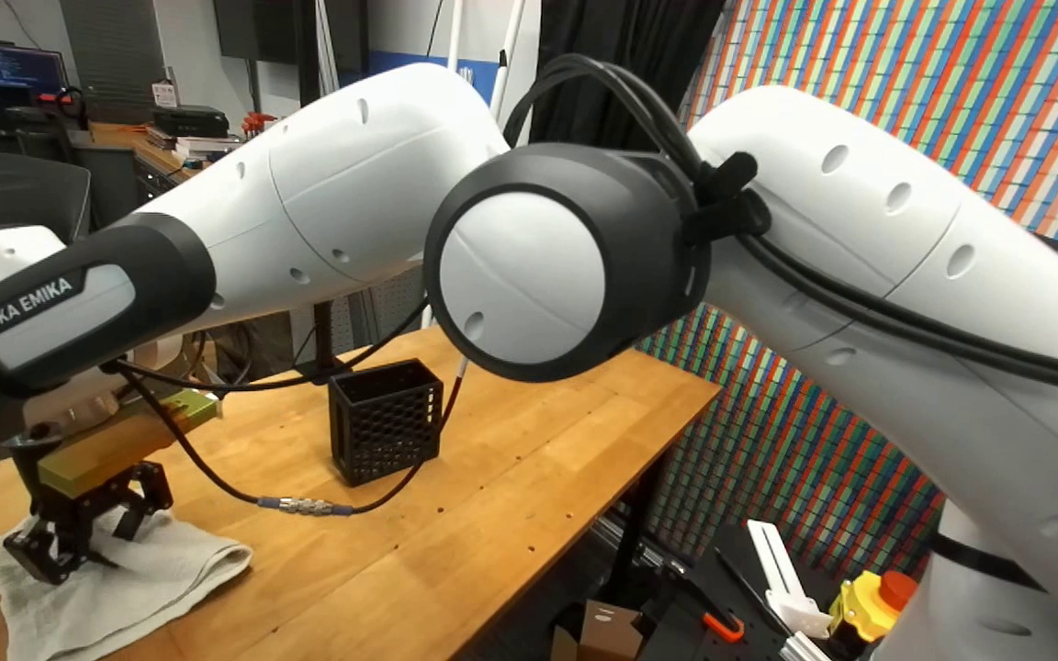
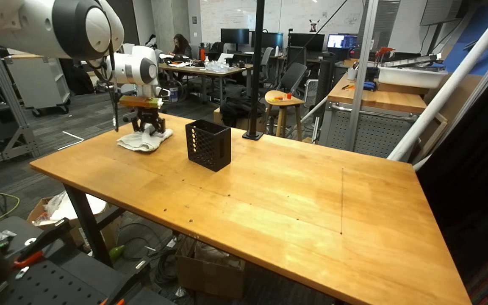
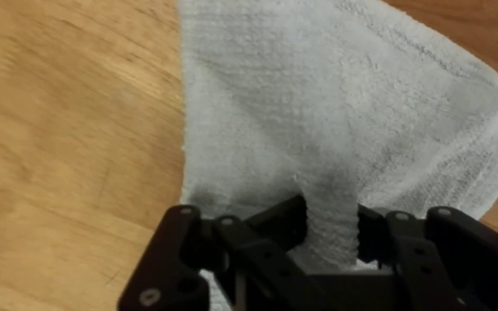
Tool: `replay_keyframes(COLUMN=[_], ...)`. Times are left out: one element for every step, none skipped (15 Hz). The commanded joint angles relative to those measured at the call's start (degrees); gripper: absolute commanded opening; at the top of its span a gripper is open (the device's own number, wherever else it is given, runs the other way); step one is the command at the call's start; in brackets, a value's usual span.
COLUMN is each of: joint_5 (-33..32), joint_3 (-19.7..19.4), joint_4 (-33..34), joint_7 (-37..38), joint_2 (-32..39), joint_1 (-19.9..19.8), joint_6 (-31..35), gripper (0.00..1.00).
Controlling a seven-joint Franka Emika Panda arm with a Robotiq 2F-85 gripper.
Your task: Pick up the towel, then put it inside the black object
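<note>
A pale grey-white towel [image 1: 157,578] lies rumpled on the wooden table in both exterior views [image 2: 140,143]. It fills much of the wrist view [image 3: 275,99]. My gripper [image 1: 93,543] points down over the towel, low at the table. In the wrist view, a raised fold of towel stands between the two finger pads [image 3: 331,229], and both pads press against it. The rest of the towel still rests on the table. The black object is an open-topped box with perforated walls [image 1: 387,427]. It stands upright beside the towel, apart from the gripper [image 2: 148,128], in both exterior views [image 2: 210,148].
The wooden table [image 2: 311,203] carries the towel and box. A black post [image 2: 253,134] rises at the table's far edge behind the box. A black cable [image 1: 304,505] hangs in a loop from the arm, in front of the box in an exterior view.
</note>
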Motion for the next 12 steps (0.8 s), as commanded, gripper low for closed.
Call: replay_keyframes(joint_5=[-1.1, -1.1, -1.1, -1.1, -1.2, -1.4, -1.4, -1.4, -1.4, -1.4, -1.3, -1.1], joint_3=[-1.6, -2.0, -2.4, -2.8, -3.2, -3.7, -4.2, -4.6, -5.0, -5.5, -5.9, -6.3], joint_4=[-3.1, -3.5, -4.3, -4.8, -6.3, -6.8, -7.9, -9.3, -11.1, -12.4, -14.5, -16.3], joint_7=[0.4, 0.4, 0.3, 0.3, 0.4, 0.4, 0.5, 0.5, 0.7, 0.9, 1.1, 1.3], joint_2=[-5.6, -6.6, -8.1, -9.2, -11.3, -12.3, -13.8, -15.5, -17.5, -18.9, -21.0, -22.6], joint_1=[-0.6, -0.7, -1.1, -1.4, -1.7, -2.0, -2.4, -2.8, -3.2, -3.6, -4.2, -4.5], joint_6=[-3.3, -4.1, -4.9, -5.4, -5.8, -6.4, -6.9, -7.1, -7.3, -7.5, -7.4, -7.2], gripper=[0.12, 0.13, 0.12, 0.12, 0.12, 0.12, 0.13, 0.12, 0.12, 0.12, 0.12, 0.12])
